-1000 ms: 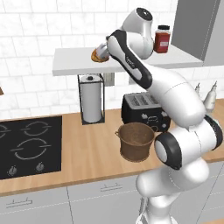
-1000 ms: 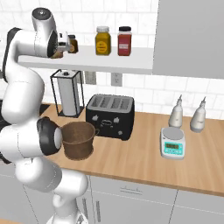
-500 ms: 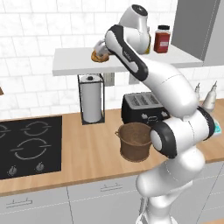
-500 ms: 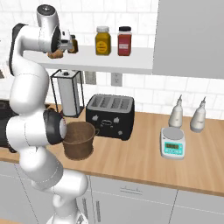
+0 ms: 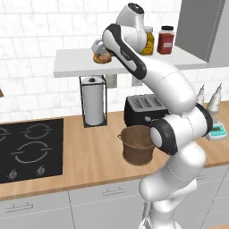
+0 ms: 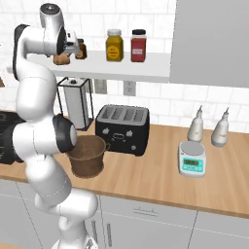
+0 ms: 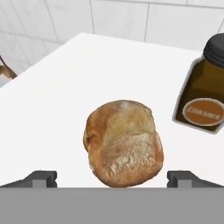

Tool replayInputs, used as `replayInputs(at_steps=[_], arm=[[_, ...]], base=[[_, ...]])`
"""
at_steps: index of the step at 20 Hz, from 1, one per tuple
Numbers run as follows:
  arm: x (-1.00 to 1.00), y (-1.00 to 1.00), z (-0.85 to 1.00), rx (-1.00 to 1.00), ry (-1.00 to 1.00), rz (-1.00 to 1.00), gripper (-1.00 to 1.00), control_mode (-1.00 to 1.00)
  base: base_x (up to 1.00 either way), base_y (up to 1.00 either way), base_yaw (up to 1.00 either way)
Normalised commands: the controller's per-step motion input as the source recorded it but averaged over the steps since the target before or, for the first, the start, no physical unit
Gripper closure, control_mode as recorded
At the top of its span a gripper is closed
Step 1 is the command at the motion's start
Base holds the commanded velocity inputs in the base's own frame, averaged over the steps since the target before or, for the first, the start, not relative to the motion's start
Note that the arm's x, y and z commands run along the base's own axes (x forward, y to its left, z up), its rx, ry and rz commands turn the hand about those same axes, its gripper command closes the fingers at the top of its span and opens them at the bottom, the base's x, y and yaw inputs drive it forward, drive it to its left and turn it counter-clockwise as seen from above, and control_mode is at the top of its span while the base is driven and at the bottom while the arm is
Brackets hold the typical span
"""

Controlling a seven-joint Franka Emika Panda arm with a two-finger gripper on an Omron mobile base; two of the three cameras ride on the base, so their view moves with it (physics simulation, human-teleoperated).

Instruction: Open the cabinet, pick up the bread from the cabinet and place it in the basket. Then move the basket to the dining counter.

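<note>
The white shelf (image 7: 65, 87) carried the bread (image 7: 123, 142) between the gripper's (image 7: 112, 178) tips; a brown jar (image 7: 205, 89) stood right of it.

Bright, even rendered light; soft faint shadows; slight pixel softness; no glare.

Both base views are looking forward and down from behind the arm, left and right, sharing shelf (image 5: 188, 56), toaster (image 6: 122, 129) and bench (image 6: 160, 177). Hand view is looking close at the bread (image 7: 123, 142).
</note>
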Motion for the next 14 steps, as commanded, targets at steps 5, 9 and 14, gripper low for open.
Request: replayInputs(at_steps=[5,9,14], arm=[[0.15,0.01,-0.21,0.0,0.02,0.0,-1.0,-1.0],[0.24,0.0,-0.21,0.0,0.02,0.0,-1.0,-1.0],[0.29,0.14,0.0,0.0,0.0,0.0,-1.0,-1.0]], base=[[0.0,0.0,0.0],[0.0,0.0,0.0],[0.0,0.0,0.0]])
